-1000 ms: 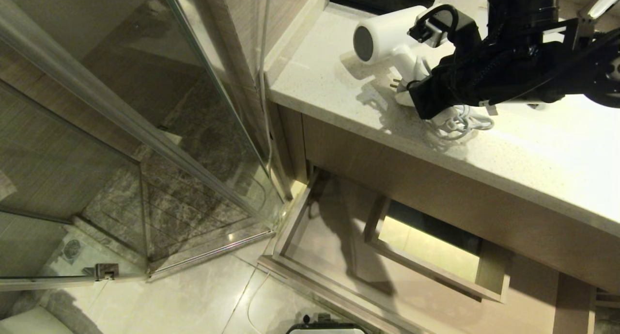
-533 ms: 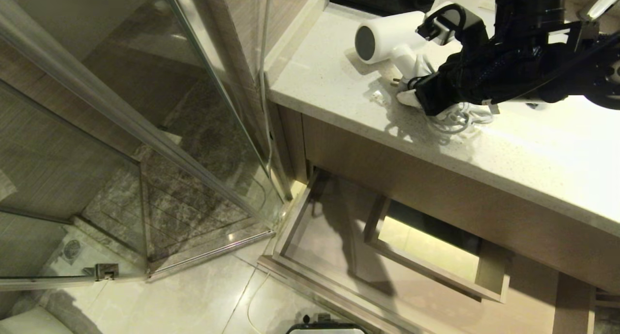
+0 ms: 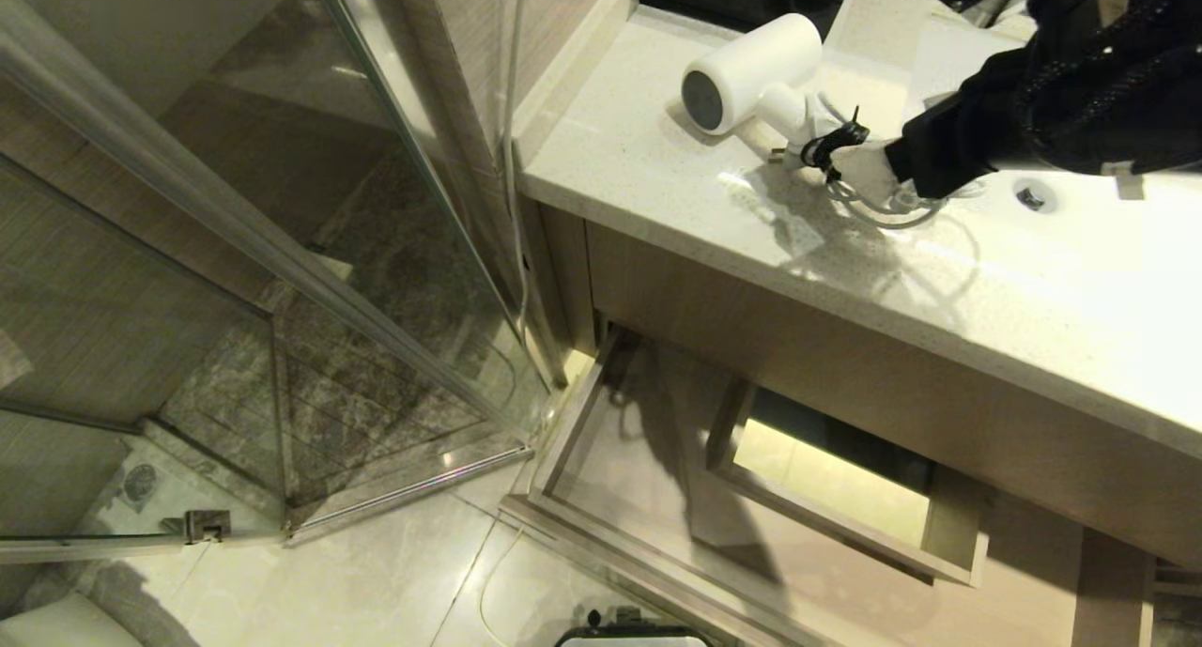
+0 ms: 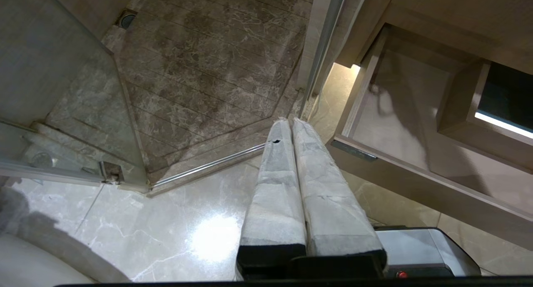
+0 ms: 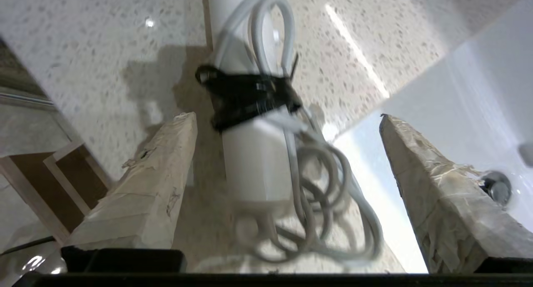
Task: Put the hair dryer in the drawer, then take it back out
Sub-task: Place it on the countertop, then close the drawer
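The white hair dryer with its short cylindrical barrel and dark grey round end lies on its side on the pale speckled stone countertop, barrel toward the far left and white handle running to the right toward the white basin; it rests free there, which I judge to be the set-down after coming out of storage. Its white cord, looped and cinched by a black tie, spills off the handle's end, kept bundled so it cannot snag. The right gripper has its tape-wrapped fingers spread wide on either side of the handle, touching neither it nor the cord, so nothing is held; the handle sits between them, nearer the left finger as that camera shows it. Below, the wide shallow light wood-grain drawer stands pulled open, with nothing visible inside. The left gripper hangs over the glossy floor tiles, beside the drawer's front corner, fingers pressed together.
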`<state>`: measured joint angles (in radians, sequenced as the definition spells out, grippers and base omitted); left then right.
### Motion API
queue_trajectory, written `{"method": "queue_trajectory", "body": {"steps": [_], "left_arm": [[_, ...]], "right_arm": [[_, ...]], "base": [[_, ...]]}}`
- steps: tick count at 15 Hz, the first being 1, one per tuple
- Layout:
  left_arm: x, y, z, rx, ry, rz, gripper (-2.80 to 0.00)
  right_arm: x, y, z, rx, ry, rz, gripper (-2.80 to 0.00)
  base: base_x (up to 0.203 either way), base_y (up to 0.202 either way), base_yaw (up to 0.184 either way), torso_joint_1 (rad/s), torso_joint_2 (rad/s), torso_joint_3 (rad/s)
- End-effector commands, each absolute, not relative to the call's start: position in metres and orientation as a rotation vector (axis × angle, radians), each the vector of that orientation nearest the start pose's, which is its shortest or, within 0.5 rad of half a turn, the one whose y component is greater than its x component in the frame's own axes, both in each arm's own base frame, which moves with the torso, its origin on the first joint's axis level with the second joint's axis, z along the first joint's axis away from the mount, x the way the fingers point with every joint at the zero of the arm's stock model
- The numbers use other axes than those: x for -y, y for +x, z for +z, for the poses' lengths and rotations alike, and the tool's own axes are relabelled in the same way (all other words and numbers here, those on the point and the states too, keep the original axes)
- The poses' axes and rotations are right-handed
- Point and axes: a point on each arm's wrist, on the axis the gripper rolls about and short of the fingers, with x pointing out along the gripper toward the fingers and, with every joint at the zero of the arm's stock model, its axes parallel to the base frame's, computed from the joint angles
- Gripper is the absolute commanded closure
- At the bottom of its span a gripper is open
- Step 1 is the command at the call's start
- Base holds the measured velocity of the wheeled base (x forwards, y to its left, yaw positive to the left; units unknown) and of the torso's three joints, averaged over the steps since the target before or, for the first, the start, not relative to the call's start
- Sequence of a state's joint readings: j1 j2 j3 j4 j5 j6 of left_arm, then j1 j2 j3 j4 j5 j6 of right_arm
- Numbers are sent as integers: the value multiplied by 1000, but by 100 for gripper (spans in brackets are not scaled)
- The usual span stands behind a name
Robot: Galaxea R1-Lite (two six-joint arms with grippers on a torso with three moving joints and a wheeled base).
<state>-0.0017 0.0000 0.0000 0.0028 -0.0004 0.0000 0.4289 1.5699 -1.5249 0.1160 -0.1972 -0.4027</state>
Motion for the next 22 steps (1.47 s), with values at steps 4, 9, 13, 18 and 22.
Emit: {"method": "queue_trajectory", "body": {"steps": [4, 9, 13, 18, 22], "left_arm": [[0, -23, 75, -5, 0, -2, 0], [0, -23, 75, -5, 0, -2, 0], [0, -23, 75, -3, 0, -2, 0], [0, -23, 75, -5, 0, -2, 0], [0, -23, 75, -5, 0, -2, 0]], "right_arm": [[-70, 171, 368, -17, -401, 221, 0], [-31, 95, 352, 29, -392, 157, 0], [-5, 68, 334, -17, -394, -63, 0], [6, 20, 309, -47, -376, -248, 0], [6, 8, 297, -56, -373, -260, 0]], "base": [[0, 0, 0, 0, 0, 0], [0, 0, 0, 0, 0, 0], [0, 0, 0, 0, 0, 0], [0, 0, 0, 0, 0, 0], [0, 0, 0, -172, 30, -134]]}}
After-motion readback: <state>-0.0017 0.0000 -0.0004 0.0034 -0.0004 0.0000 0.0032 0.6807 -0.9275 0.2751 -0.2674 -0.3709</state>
